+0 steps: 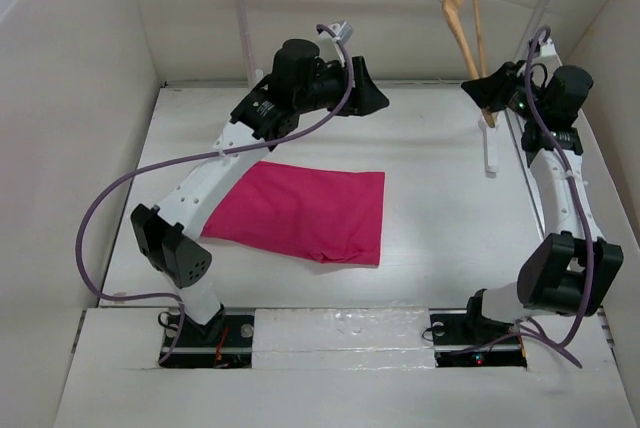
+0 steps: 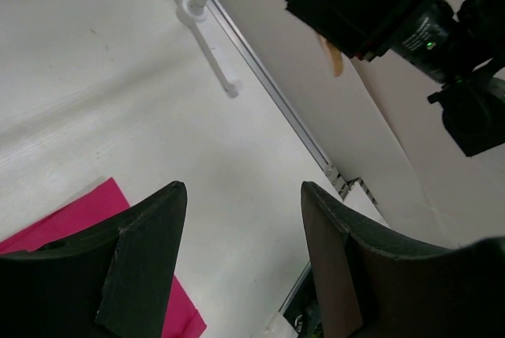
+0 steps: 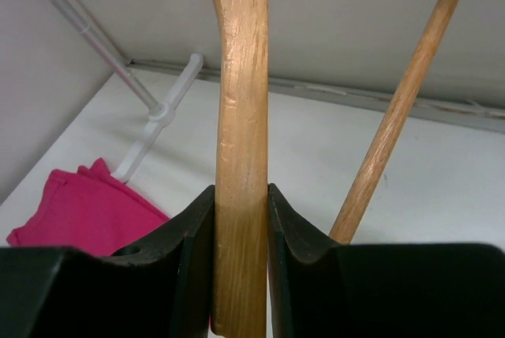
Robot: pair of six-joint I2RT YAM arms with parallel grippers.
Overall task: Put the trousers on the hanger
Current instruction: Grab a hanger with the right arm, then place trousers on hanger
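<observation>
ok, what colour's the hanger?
The hanger is plain light-tan wood; the right wrist view shows it best.

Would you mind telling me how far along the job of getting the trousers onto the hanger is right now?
Early stage. Done: the right claw is shut on one wooden arm of the hanger. In hand: the left claw is open and empty above the table. Left: the trousers lie folded on the table, not yet picked up or draped over the hanger.
</observation>
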